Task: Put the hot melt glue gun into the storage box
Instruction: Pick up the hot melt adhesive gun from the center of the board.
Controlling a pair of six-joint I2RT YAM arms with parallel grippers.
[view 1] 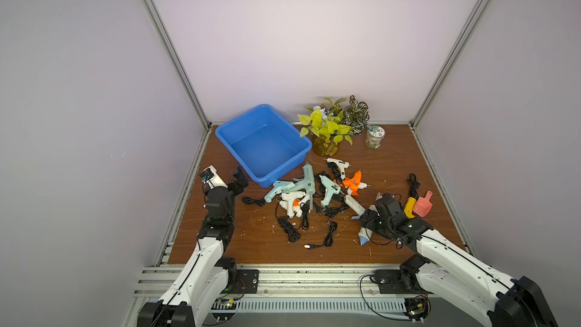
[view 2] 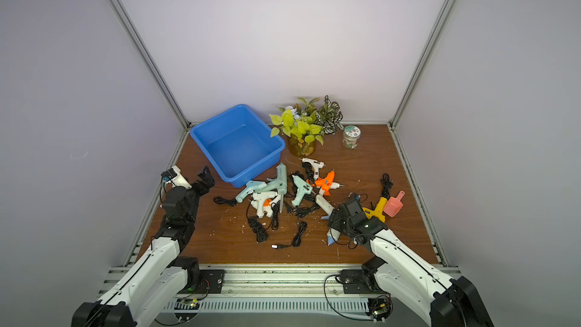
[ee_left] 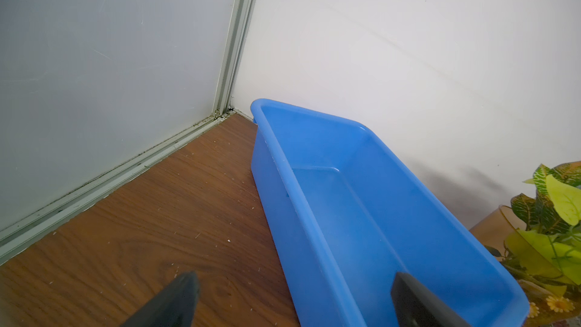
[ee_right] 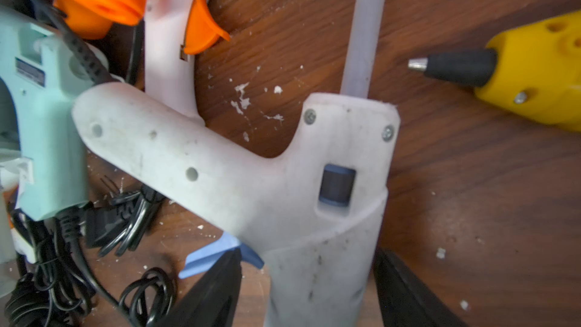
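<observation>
Your right gripper (ee_right: 306,254) straddles the white glue gun (ee_right: 283,190); whether it clamps, I cannot tell. Your left gripper (ee_left: 294,275) gapes beside the storage box (ee_left: 440,215).

In both top views the storage box (view 1: 263,149), left of centre, stands open-topped and bare inside. Below and to its right, glue guns (view 1: 301,187) and black cords (view 1: 287,228) crowd the middle of the bench (view 1: 251,246). The plant (view 1: 328,127) stands just beside the box's right corner. Bare wood runs along the bench's lower and left edges.
</observation>
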